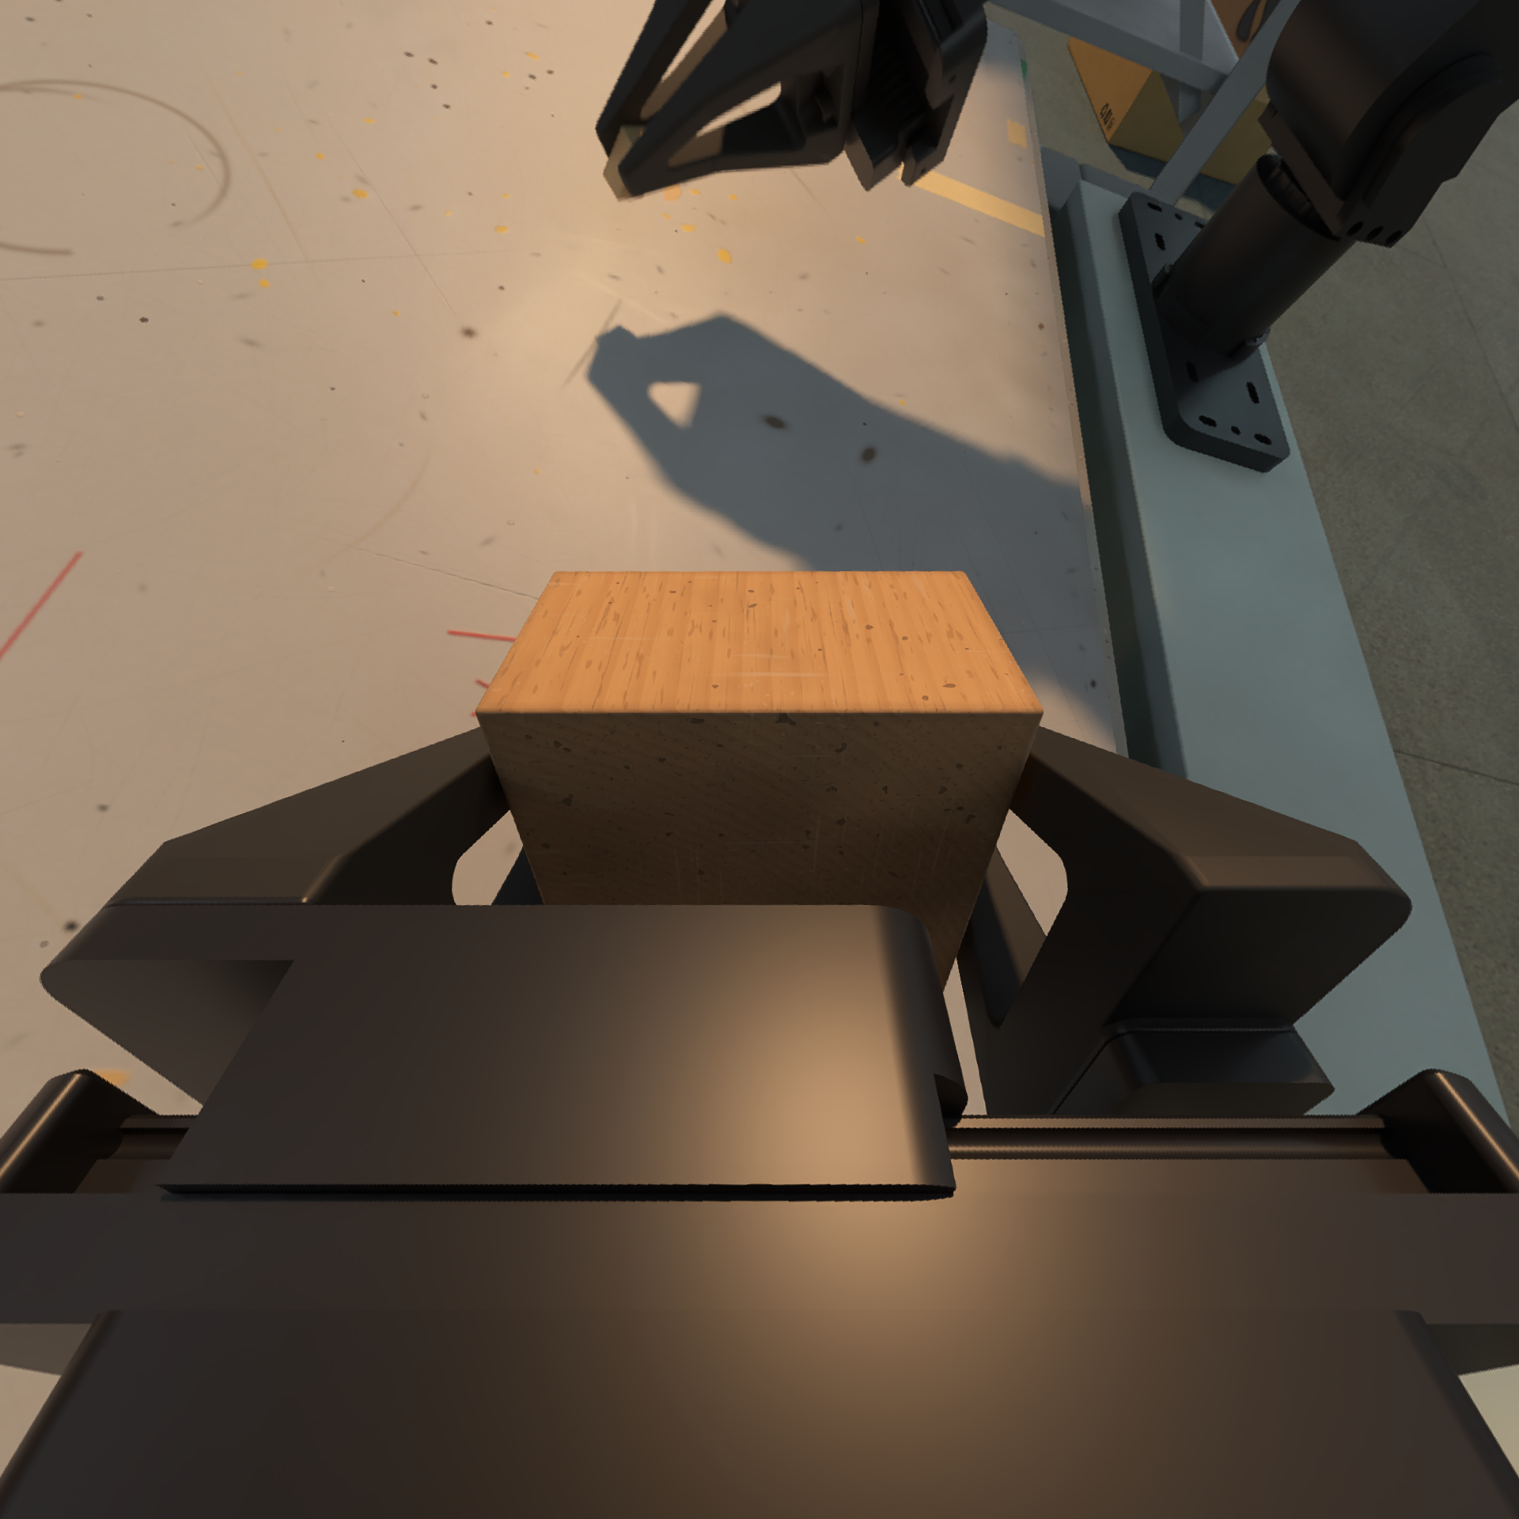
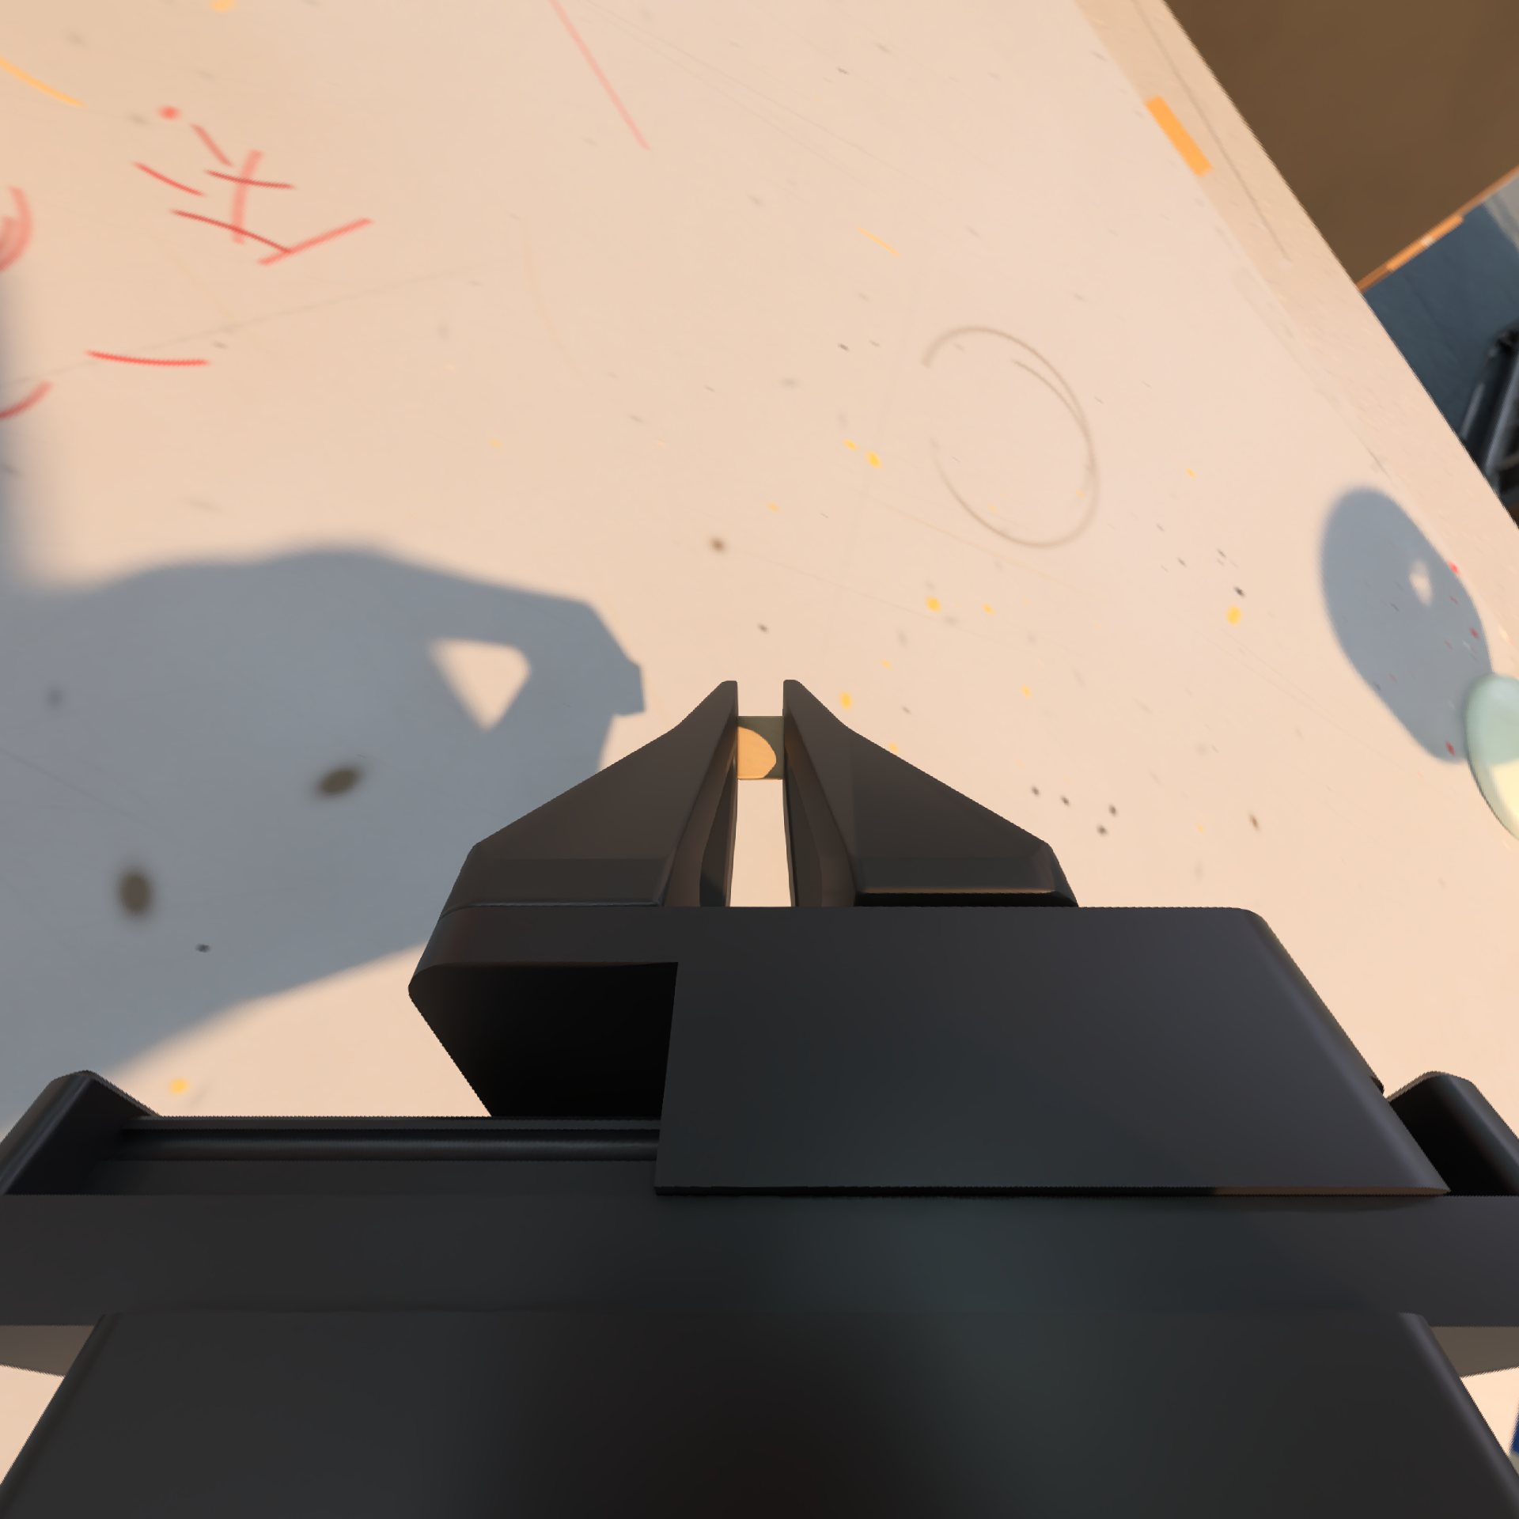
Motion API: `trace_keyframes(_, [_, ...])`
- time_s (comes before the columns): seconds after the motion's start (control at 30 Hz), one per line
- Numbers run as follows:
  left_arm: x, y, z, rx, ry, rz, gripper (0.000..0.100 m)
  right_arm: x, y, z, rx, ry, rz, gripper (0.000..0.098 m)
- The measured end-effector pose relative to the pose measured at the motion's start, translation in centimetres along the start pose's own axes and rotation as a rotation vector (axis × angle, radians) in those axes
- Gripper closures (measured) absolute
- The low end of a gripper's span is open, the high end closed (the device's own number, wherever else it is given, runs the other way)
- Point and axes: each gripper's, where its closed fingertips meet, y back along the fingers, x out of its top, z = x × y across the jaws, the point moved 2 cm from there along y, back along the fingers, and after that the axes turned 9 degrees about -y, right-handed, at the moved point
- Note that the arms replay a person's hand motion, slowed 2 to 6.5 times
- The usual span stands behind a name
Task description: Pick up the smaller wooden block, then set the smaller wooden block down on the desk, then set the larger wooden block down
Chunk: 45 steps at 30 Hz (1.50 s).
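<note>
Gripping from both sides, the larger wooden block (image 1: 756, 740) is pinched above the desk (image 1: 329, 411) by the left gripper (image 1: 756, 789), while the smaller wooden block (image 2: 758, 752) is squeezed in the right gripper (image 2: 760, 699).

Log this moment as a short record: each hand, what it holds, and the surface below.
left hand: shut on the larger wooden block, fingers on its two sides
right hand: shut on the smaller wooden block, a thin piece between the fingertips
desk: pale, speckled, with red marks and ring stains
hand height: both cast shadows on the desk; contact cannot be told
</note>
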Motion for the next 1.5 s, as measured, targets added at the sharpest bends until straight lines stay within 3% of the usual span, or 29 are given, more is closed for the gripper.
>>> trace_keyframes(0.37, [-0.1, -0.1, 0.0, -0.003, 0.003, -0.002, 0.034, -4.4, 2.9, 6.8, -0.236, -0.148, -0.053, 0.0889])
trace_keyframes(0.63, [-0.1, -0.3, 0.0, -0.007, 0.004, -0.005, 0.034, -7.8, 4.5, 10.3, -0.4, -0.265, -0.17, 0.0889])
trace_keyframes(0.93, [-0.3, -0.4, -0.1, -0.008, 0.008, -0.011, 0.034, -9.9, 6.2, 13.2, -0.618, -0.441, -0.283, 0.0889])
trace_keyframes(1.1, [-0.4, -0.4, -0.1, -0.008, 0.009, -0.012, 0.034, -10.7, 6.6, 13.7, -0.651, -0.513, -0.304, 0.0889])
trace_keyframes(1.5, [-0.2, -0.6, 0.0, -0.01, 0.0, -0.01, 0.034, -11.8, 6.8, 13.6, -0.626, -0.605, -0.318, 0.0889])
